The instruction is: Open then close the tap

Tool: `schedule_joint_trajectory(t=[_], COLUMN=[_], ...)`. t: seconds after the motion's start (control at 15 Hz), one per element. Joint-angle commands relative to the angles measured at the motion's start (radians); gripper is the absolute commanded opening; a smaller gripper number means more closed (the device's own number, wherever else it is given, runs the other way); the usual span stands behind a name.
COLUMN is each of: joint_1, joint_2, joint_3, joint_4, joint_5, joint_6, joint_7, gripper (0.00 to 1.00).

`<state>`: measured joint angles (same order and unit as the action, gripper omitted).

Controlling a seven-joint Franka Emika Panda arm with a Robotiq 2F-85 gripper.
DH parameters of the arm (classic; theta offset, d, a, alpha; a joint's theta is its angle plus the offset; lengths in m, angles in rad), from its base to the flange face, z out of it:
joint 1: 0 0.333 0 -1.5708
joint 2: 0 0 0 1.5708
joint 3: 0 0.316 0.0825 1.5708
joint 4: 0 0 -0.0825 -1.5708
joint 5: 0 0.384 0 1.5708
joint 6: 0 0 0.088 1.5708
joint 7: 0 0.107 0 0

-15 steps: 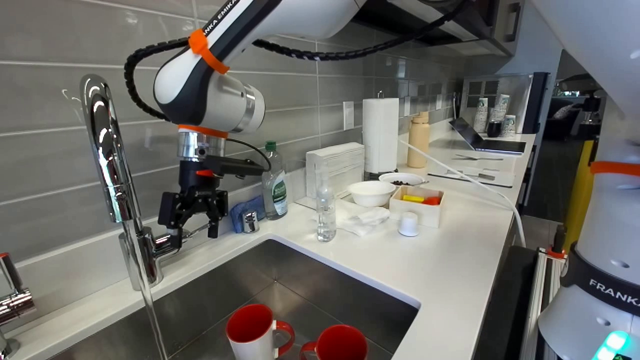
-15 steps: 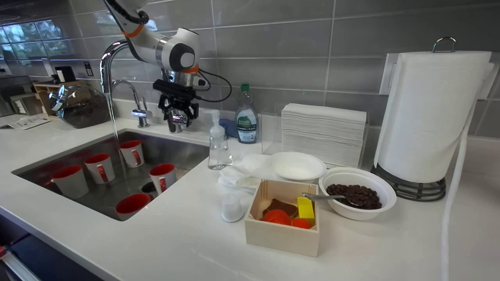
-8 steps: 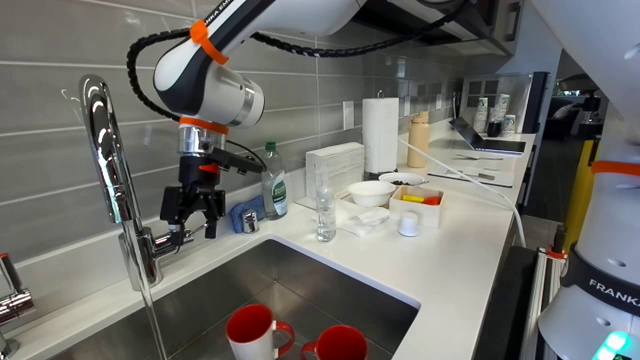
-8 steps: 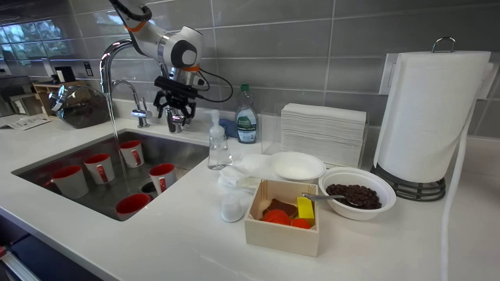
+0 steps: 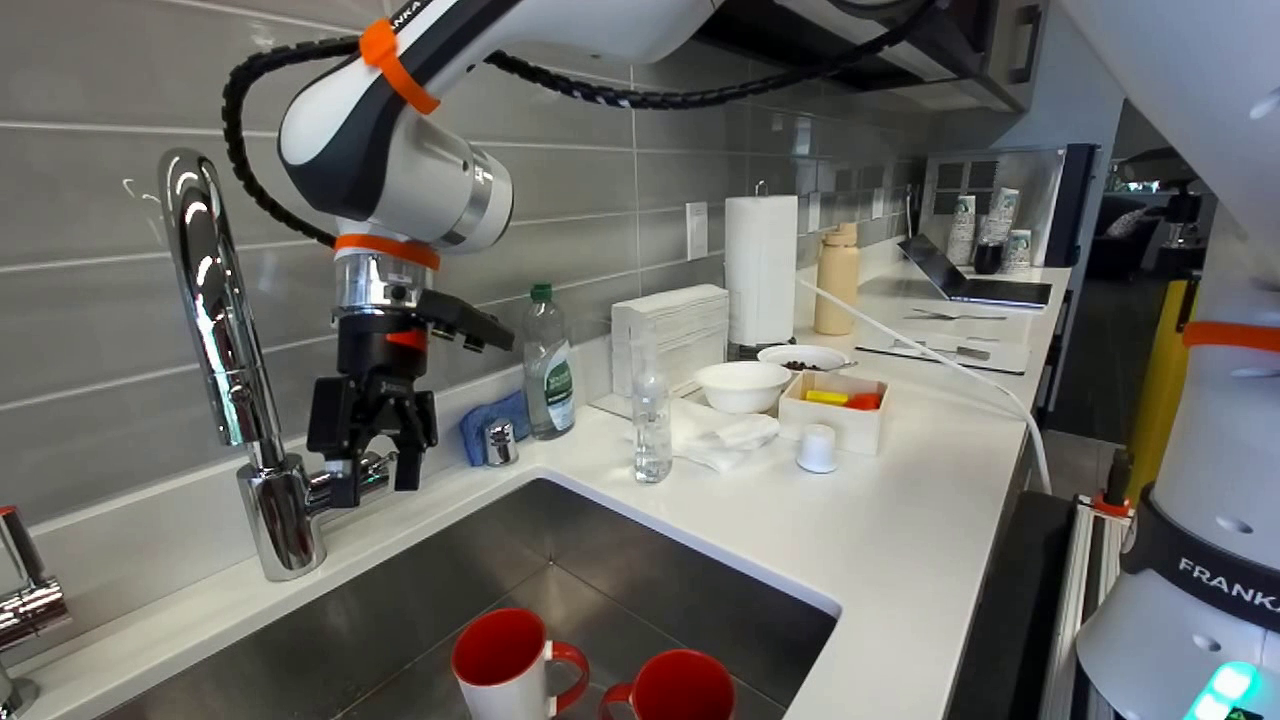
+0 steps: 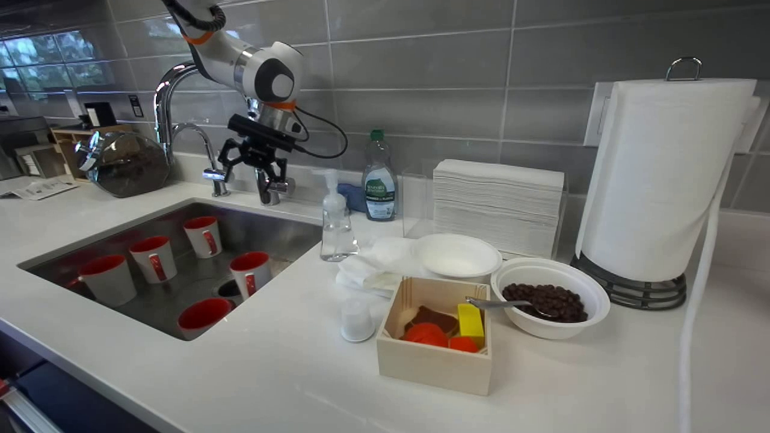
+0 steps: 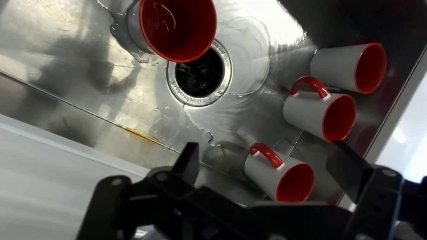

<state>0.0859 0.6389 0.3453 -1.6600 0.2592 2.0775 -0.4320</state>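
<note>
The chrome tap stands behind the sink, and its spout also shows in an exterior view. No water runs from the spout. Its side handle shows in both exterior views, partly hidden behind the fingers in one of them; its end lies to the right of the fingers. My gripper is open and points down in front of the handle, with nothing between its fingers. Whether a finger touches the handle I cannot tell. In the wrist view the gripper is open above the sink; the tap is not clearly seen there.
The sink holds several red-and-white mugs. A smaller faucet stands to one side. A dish soap bottle, a clear pump bottle, a wooden box and bowls stand on the counter.
The water stream has stopped. My gripper has moved along the wall toward the spout and the smaller faucet and slightly up. It stays open. The thin lever end seen earlier beside the fingers has shifted.
</note>
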Motion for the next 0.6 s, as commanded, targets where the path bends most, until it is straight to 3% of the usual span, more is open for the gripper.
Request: schedule_joint_trajectory(t=[0.0,0.53], joint_1=[0.022,0.044], joint_2=[0.007,-0.118], joint_3=[-0.002,-0.054], joint_4=[0.023,-0.061], joint_5=[0.015,-0.008], joint_6=[-0.031,0.016], joint_7=[-0.004,0.124], gripper=[1.0,1.0])
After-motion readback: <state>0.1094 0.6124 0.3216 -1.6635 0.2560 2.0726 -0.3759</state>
